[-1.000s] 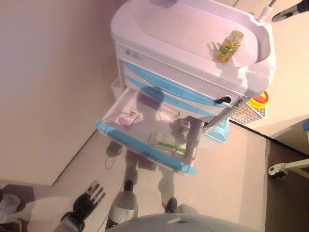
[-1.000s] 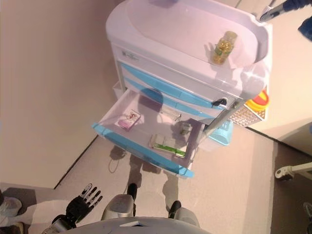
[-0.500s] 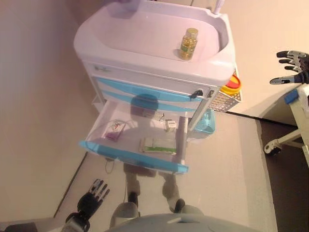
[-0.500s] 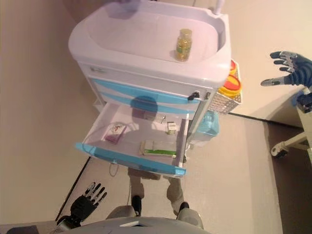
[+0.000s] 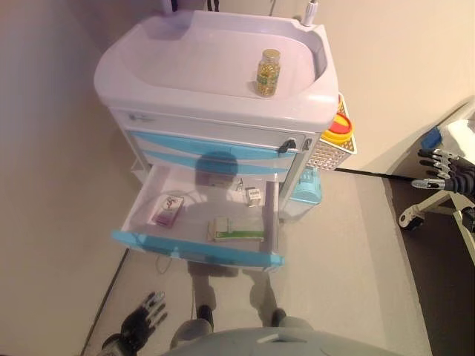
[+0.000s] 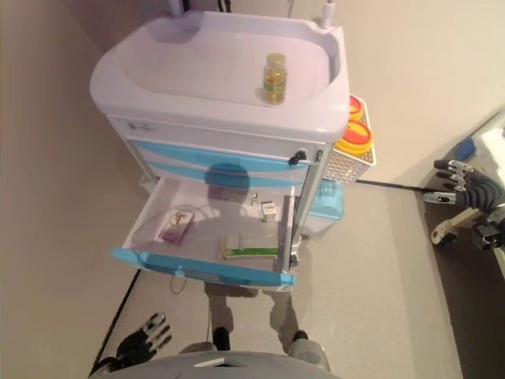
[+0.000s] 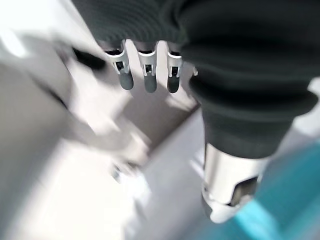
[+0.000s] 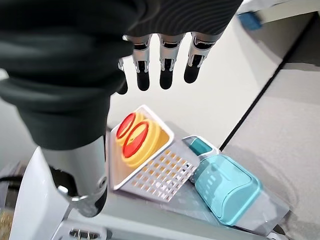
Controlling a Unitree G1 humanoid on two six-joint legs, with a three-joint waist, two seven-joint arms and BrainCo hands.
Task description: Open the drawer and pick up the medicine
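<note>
A white and blue medical cart [image 5: 215,119] stands in front of me with its lower drawer [image 5: 197,248] pulled open. Inside lie a pink medicine box [image 5: 168,211], a green and white box [image 5: 236,228] and a small white box [image 5: 254,196]. A bottle of yellow capsules [image 5: 269,72] stands on the cart's top tray. My left hand [image 5: 141,326] hangs low, below the drawer's front, open and empty. My right hand [image 5: 445,169] is far off to the right of the cart, open and empty, with its fingers [image 8: 165,65] straight.
A white perforated side basket [image 8: 155,175] on the cart's right side holds yellow containers with red lids [image 8: 135,137]. A teal bin [image 8: 227,187] hangs below it. A wheeled stand [image 5: 415,215] is at the far right. A wall runs along the left.
The whole picture has shifted, so the camera has moved. My right hand now shows lower at the right side. The drawer stays open and my left hand stays low.
</note>
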